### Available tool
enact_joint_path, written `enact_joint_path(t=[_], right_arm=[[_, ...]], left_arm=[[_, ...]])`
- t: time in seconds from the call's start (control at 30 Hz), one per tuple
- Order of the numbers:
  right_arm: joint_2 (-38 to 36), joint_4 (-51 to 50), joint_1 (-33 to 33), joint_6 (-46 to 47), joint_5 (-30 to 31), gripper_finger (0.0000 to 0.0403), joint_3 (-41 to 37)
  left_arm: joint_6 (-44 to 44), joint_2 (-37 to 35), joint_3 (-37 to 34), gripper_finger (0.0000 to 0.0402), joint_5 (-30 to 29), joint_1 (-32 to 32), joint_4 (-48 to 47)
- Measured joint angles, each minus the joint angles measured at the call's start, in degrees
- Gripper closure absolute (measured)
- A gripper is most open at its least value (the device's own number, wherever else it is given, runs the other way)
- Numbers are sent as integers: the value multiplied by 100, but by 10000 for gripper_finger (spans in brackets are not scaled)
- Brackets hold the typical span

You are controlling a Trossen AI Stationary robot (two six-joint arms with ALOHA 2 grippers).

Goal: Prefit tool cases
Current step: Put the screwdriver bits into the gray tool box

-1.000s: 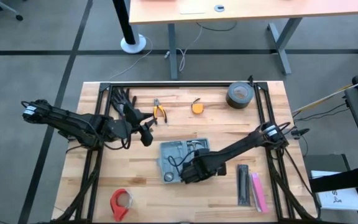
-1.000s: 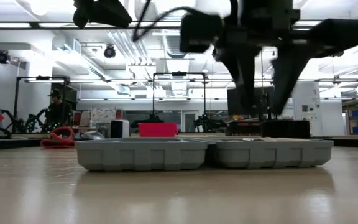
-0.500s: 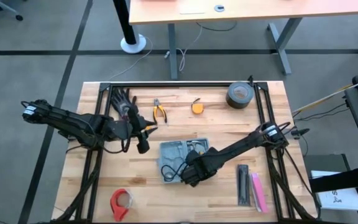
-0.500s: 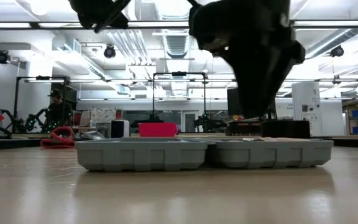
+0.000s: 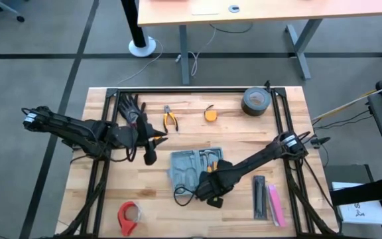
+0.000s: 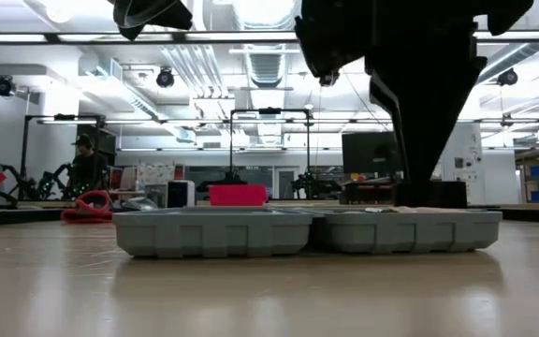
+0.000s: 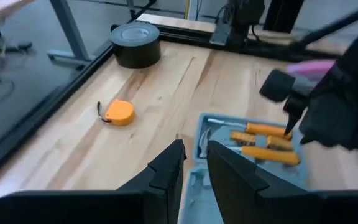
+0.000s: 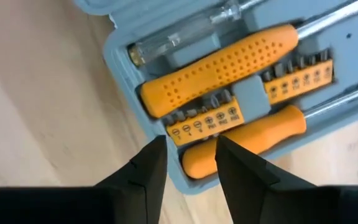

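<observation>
While the flat blue-grey plastic tool case (image 5: pixel 194 169) lies open near the middle of the wooden table (image 5: pixel 244 133), my right pincer (image 8: pixel 190 163) hovers just over its near corner, fingers set to a narrow gap with nothing between them. Below it I see an orange-handled hammer, an orange-handled screwdriver and a row of bits (image 8: pixel 207 119) seated in the moulded tray. My left pincer (image 7: pixel 193 163) hangs high up, off beyond the case's back left corner, its fingers almost together — empty too.

As I judge it, the step is to check or press the tools home in their slots. To do it well I should come down squarely over one handle, not across the bit row, and keep the touch light so the case does not skid. The left pincer could steady the case's rim. The orange tape measure (image 5: pixel 210 113) and yellow-handled pliers (image 5: pixel 170 119) lie beyond the case — they look like the next pieces to fit.
</observation>
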Motion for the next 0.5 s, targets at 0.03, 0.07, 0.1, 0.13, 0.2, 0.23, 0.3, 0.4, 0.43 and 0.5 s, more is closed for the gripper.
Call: enact_joint_path(t=[0.03, 0.07, 0.1, 0.13, 0.2, 0.23, 0.3, 0.4, 0.43, 0.5], right_arm=[[-12, 2, -6, -103, 0, 287, 0], [-27, 4, -7, -194, 3, 289, 0], [-49, 5, -7, -282, 3, 291, 0], [-90, 5, -7, -362, 10, 293, -6], [-218, 10, 1, -483, 21, 296, -20], [-286, 7, 2, -505, 67, 298, -34], [-454, 16, 11, -530, 233, 300, -104], [-737, 40, 28, -539, 484, 304, -327], [-846, 108, 28, -546, 551, 305, -447], [-1083, 386, 30, -628, 651, 307, -754]], left_arm=[[-175, 1, 7, 325, 0, 0, 7], [-321, 2, 8, 325, 0, 0, 15], [-436, 2, 8, 325, 0, 2, 19], [-523, 2, 8, 325, 0, 2, 19], [-617, 2, 8, 325, 0, 0, 16], [-629, 2, 8, 325, 12, 0, 19], [-631, 2, 8, 322, 98, 2, 17], [-624, 2, 8, 317, 182, 0, 21], [-625, 2, 8, 316, 184, 0, 17], [-644, 2, 8, 313, 184, 0, 24]])
